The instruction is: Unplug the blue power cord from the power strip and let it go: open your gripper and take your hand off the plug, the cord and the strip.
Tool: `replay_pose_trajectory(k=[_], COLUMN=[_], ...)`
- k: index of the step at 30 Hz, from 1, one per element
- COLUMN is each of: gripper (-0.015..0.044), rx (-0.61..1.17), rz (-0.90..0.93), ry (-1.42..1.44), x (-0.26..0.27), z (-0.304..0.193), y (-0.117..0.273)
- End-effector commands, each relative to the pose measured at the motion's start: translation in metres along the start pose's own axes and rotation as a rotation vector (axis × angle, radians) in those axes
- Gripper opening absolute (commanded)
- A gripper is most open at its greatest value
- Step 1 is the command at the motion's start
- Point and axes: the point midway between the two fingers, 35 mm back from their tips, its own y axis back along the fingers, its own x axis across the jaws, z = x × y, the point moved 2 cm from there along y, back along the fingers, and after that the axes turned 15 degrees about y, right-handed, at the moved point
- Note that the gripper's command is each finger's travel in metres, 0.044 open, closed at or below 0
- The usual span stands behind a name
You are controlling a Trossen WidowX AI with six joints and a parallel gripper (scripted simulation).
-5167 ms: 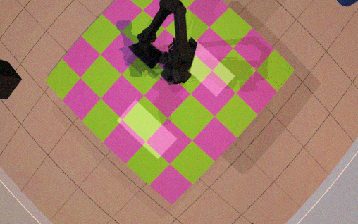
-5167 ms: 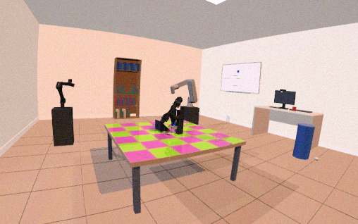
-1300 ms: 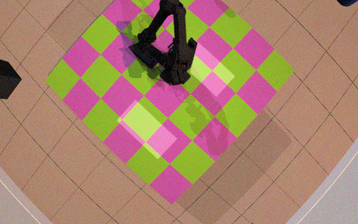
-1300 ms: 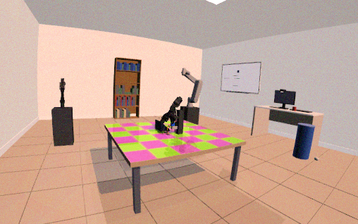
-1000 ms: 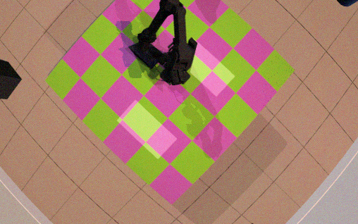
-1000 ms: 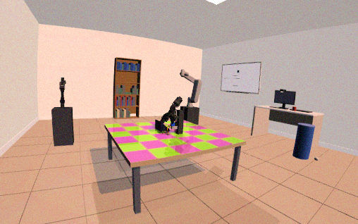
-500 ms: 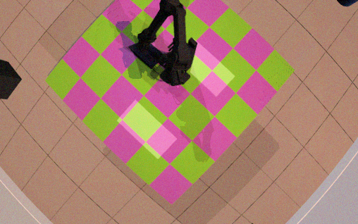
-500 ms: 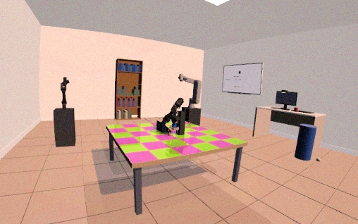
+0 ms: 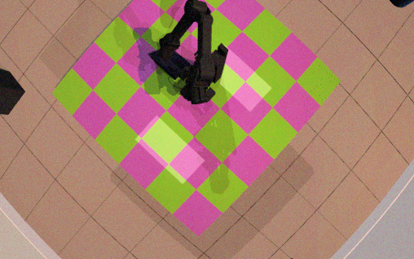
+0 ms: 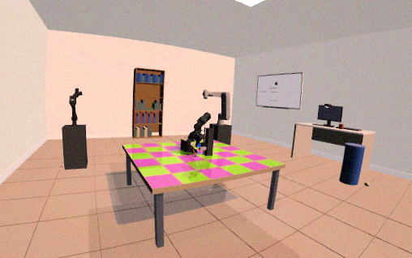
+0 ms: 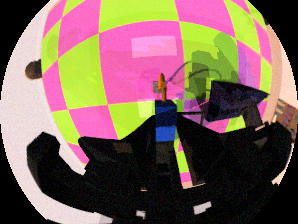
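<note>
The blue plug [image 11: 165,133] stands between the fingertips in the wrist view, and a little blue [image 10: 198,144] shows beside the arm in the exterior view. My gripper [image 11: 165,118] is shut on the plug, one finger on each side. A black body [image 11: 165,162] shows below the plug between the fingers; I cannot tell whether it is the power strip. The strip is not clear in any view, and I cannot tell whether the plug sits in a socket. An orange piece [image 11: 161,89] stands just beyond the plug. In the top view the arm hides the plug.
A dark navy block [image 11: 232,101] [image 9: 165,63] stands beside the gripper, with thin dark cords [image 11: 186,68] near it. A black upright block [image 10: 209,142] stands beside the arm. The checkered pink and green table [image 9: 198,212] [image 10: 166,180] lies below.
</note>
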Motion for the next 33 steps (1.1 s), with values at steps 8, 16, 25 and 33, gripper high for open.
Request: replay_pose_trajectory(k=[8,16,25,33], gripper=[0.0236,0.044,0.044,0.044], rx=[-0.001,-0.003,-0.005,-0.005], rz=[0.006,0.006,0.005,0.005], ry=[0.001,0.001,0.001,0.001], x=[0.002,-0.001,-0.014,-0.014], z=[-0.004,0.01,0.055,0.055], y=[-0.001,0.003,0.012,0.012])
